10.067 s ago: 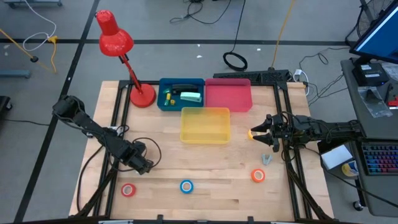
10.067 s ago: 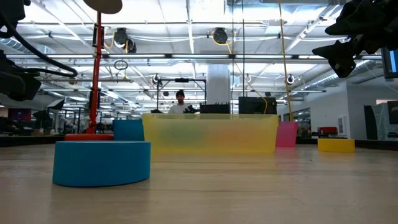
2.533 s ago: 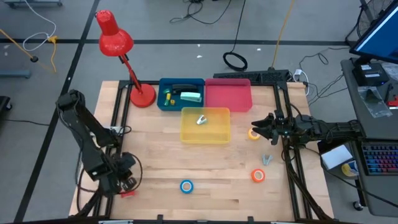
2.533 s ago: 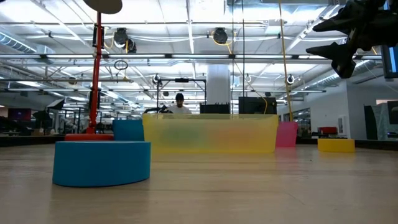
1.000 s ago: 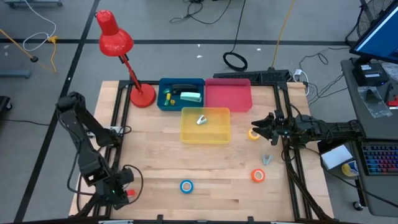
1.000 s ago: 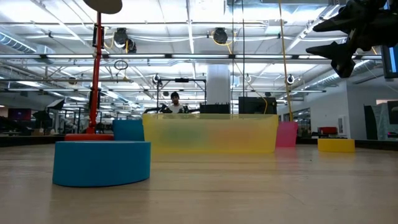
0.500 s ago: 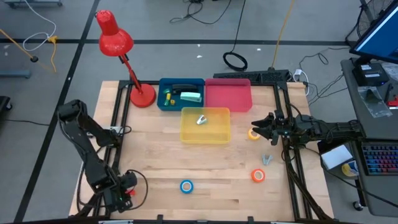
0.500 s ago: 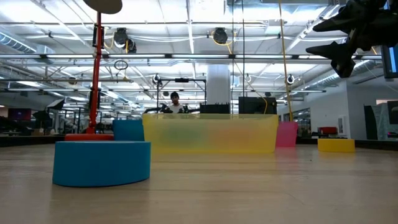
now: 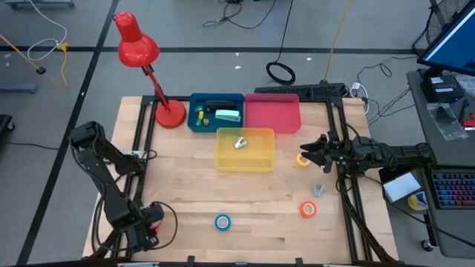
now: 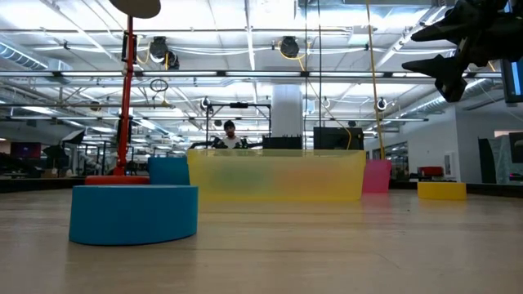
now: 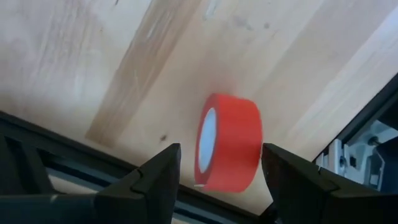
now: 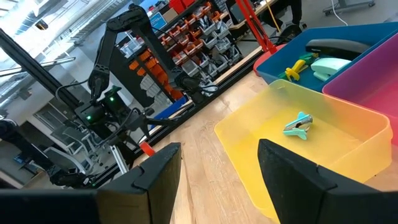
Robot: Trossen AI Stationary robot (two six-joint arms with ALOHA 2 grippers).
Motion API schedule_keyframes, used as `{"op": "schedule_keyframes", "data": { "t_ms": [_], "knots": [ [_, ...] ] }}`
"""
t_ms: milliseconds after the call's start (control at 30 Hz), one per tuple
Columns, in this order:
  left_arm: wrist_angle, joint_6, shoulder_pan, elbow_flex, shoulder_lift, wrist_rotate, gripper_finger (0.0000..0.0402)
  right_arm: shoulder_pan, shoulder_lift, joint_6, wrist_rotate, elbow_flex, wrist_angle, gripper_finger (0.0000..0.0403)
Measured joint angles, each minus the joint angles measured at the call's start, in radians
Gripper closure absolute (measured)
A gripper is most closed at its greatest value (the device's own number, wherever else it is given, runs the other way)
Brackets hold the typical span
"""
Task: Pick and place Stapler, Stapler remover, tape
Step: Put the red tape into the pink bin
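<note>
A red tape roll (image 11: 233, 140) stands on its rim on the wood at the table's near left corner (image 9: 154, 226). My left gripper (image 11: 221, 149) points down over it, open, one finger on each side of the roll's flat faces. My right gripper (image 9: 312, 157) hangs level and open at the table's right side, above a yellow tape roll (image 9: 301, 160). A blue roll (image 9: 223, 222) and an orange roll (image 9: 308, 210) lie flat near the front edge. One stapler remover (image 12: 298, 124) lies in the yellow bin (image 9: 256, 159); a small grey one (image 9: 318, 190) lies on the table. Staplers (image 9: 223, 111) lie in the blue bin. My left gripper stands astride the red roll from above. One finger (image 11: 273, 168) shows right beside the roll's far flat face (image 11: 256, 143), and I cannot tell whether it touches. The other finger (image 11: 165, 168) stands apart from the face with the pale centre.
A red desk lamp (image 9: 169, 113) stands at the far left. A pink bin (image 9: 272, 113) sits beside the blue bin (image 9: 194, 119) at the back. Black frame rails (image 11: 367, 124) run just past the red roll at the table's corner.
My left gripper has risen a little over the table at the near left corner and tipped steeper, until it points straight down over the red roll. The roll lay flat before and now stands on its rim.
</note>
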Motion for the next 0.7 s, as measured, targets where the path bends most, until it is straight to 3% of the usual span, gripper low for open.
{"op": "schedule_keyframes", "data": {
  "t_ms": [333, 700],
  "knots": [
    [-0.018, 0.000, -0.004, 0.000, 0.000, 0.033, 0.0176, 0.000, 0.000, 0.000, 0.000, 0.000, 0.000, 0.0195],
    [-0.074, 0.033, -0.019, -0.010, 0.021, -0.006, 0.0176, 0.000, 0.000, -0.002, 0.000, 0.000, 0.000, 0.0195]
  ]
}}
